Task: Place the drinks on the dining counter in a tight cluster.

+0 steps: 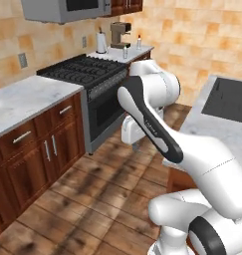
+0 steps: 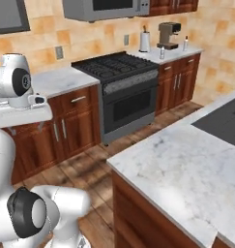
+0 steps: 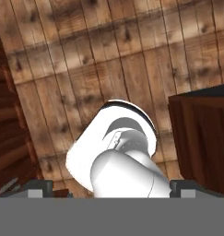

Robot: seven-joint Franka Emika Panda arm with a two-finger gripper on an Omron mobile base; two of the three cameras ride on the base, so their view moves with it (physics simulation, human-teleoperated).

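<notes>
The drinks are out of view. The dining counter (image 2: 179,167) is the white-grey marble top at the right, with a dark built-in sink (image 2: 224,124) at its far end; in the left base view the dining counter (image 1: 214,134) lies behind my arm. My gripper (image 1: 134,145) hangs over the wood floor, left of the counter's near corner and pointing down. It stands at the far left of the right base view, gripper (image 2: 26,128). In the hand view the gripper (image 3: 111,188) is open, its fingertips (image 3: 39,186) wide apart with nothing between them.
A black stove (image 1: 85,69) with an oven sits between brown cabinets (image 1: 40,147). On the far worktop stand a coffee machine (image 1: 120,35), a paper-towel roll (image 1: 101,43) and two small bottles (image 1: 139,42). The wood floor (image 1: 87,199) runs between the cabinets and the counter.
</notes>
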